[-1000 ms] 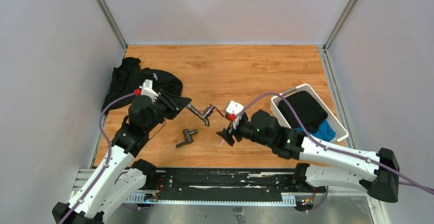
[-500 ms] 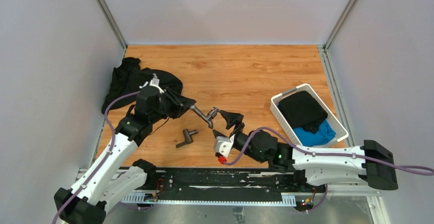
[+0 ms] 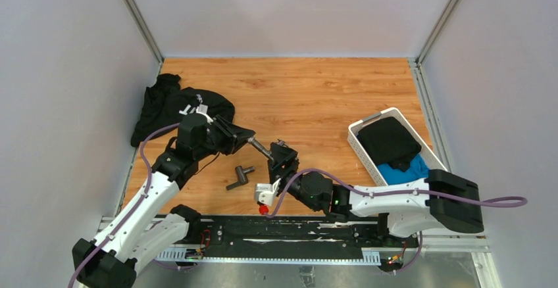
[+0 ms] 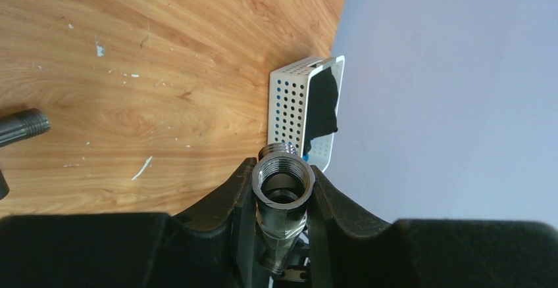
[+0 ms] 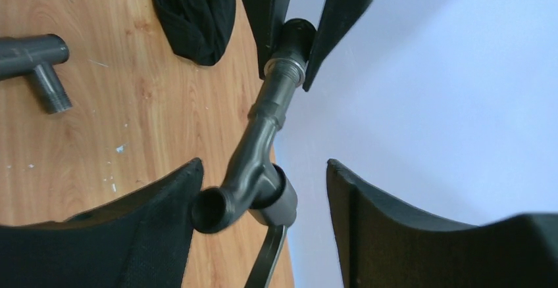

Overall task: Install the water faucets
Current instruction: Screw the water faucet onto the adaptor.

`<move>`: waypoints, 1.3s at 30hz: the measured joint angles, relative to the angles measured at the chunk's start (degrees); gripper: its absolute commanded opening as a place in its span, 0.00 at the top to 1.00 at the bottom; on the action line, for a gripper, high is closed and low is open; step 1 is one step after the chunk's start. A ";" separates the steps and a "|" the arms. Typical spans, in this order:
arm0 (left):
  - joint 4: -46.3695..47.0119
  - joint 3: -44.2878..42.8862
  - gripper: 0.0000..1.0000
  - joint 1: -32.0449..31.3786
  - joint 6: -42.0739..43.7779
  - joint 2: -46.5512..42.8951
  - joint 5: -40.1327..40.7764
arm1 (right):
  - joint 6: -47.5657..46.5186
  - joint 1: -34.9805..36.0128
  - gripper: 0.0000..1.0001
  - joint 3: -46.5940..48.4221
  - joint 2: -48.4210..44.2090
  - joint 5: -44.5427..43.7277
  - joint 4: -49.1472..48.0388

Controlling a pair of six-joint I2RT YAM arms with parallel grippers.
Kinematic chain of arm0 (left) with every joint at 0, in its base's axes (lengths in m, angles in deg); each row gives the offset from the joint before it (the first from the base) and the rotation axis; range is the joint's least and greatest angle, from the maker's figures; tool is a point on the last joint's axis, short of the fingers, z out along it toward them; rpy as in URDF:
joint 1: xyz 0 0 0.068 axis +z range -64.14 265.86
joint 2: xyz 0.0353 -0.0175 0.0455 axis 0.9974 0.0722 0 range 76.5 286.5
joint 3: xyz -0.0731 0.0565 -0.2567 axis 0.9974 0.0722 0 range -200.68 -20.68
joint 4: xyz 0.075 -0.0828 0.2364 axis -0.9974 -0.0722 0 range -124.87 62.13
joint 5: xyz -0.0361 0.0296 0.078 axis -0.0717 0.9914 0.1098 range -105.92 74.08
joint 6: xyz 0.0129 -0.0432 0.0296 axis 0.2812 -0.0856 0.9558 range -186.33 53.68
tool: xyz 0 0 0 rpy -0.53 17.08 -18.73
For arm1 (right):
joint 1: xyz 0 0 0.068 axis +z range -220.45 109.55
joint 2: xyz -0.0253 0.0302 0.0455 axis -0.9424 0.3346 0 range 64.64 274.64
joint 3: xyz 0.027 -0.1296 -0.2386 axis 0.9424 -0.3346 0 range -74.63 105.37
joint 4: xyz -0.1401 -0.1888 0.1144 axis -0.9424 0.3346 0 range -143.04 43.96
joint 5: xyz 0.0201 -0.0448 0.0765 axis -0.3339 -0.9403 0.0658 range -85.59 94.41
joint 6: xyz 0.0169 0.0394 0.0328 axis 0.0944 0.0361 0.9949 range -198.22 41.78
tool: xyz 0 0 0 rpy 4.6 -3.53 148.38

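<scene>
My left jaws are clenched on one end of a dark-grey tap [image 3: 258,147], pinching its threaded collar between both fingers [image 4: 224,206]. The left wrist view looks straight into the open threaded mouth of that end. The tap is held above the wooden counter [image 3: 316,91], toward the front and a little left of centre, and reaches from my left jaws toward my right. My right jaws are released and spread wide, one finger [image 5: 151,225] on each side of the tap's bent far end, where a thin lever hangs down. One finger lies just beside the open spout; the other stands apart from it. A second piece, a small tee fitting [image 3: 240,176], lies flat on the counter nearer my bases, apart from both arms. A black garment [image 3: 168,104] is heaped at the counter's left edge, behind my left arm. A white perforated basket [image 3: 395,112] holding black and blue cloth sits at the right edge.
</scene>
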 measured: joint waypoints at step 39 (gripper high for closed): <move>13.27 8.70 1.00 0.13 0.61 -11.80 1.53 | 78.77 -15.96 1.00 7.10 -3.85 28.79 9.22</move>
